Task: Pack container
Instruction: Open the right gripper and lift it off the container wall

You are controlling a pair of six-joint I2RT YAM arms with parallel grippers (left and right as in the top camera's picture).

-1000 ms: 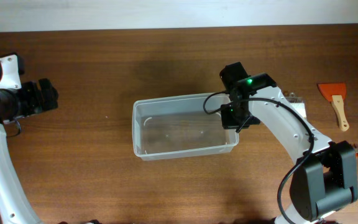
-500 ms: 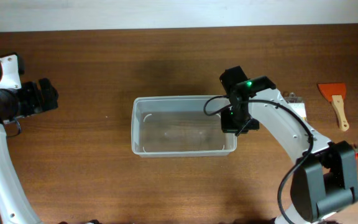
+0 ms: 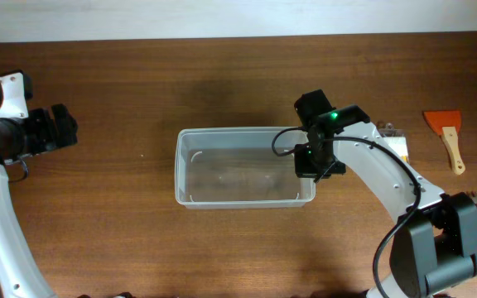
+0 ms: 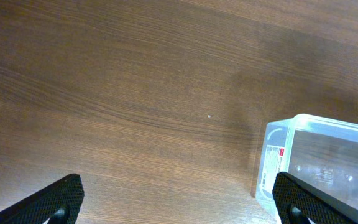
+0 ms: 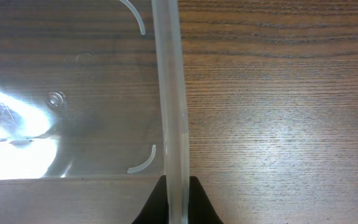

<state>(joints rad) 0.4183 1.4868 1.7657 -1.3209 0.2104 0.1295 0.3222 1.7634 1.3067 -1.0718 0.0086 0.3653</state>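
The container (image 3: 222,131) sits near the middle of the tabletop (image 3: 139,74), its long sides parallel to the far edge, with wood grain showing through its clear floor. The right end effector (image 3: 309,161) is clenched on the container's right-hand short wall. In the wrist view, its two dark fingertips (image 5: 153,205) pinch the translucent rim from either side. The left end effector (image 3: 60,128) hovers near the tabletop's left edge, well apart from the container, released with its jaws spread wide. An orange scraper (image 3: 447,136) with a wooden handle lies near the right edge.
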